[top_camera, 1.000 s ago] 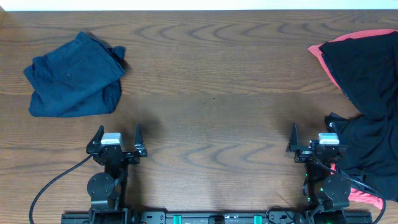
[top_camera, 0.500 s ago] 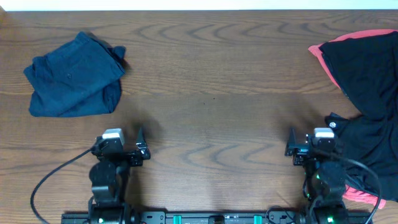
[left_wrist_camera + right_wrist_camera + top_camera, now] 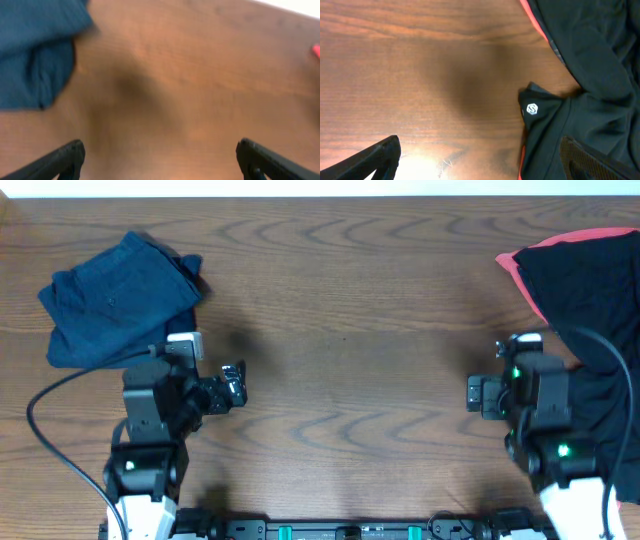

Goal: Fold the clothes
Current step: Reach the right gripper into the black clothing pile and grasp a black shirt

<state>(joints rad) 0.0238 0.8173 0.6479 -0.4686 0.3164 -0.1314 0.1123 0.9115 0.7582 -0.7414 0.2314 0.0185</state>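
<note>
**Worktop** (image 3: 340,310): brown wood grain, carrying three garments.

**Left tool** (image 3: 160,147): fingers stand wide apart with nothing between them, above bare wood. From overhead it sits just right of the navy garment's lower edge. A black cable (image 3: 40,415) loops out from the left arm.

**Right tool** (image 3: 480,142): fingers wide apart and empty. In the wrist view its left finger is over bare wood and its right finger over black fabric. Contact cannot be judged.

**Navy garment** (image 3: 115,300): rear left of the worktop, a crumpled, roughly folded heap well apart from the other two.

**Red-trimmed garment** (image 3: 590,275): black, at the rear right, running off the right edge. A red band shows along its left border.

**Logo garment** (image 3: 580,135): black, rumpled, lying nearer the robot than the red-trimmed one and meeting it. One corner with a small white logo (image 3: 532,109) juts towards the centre. The right arm partly covers this garment from overhead.
</note>
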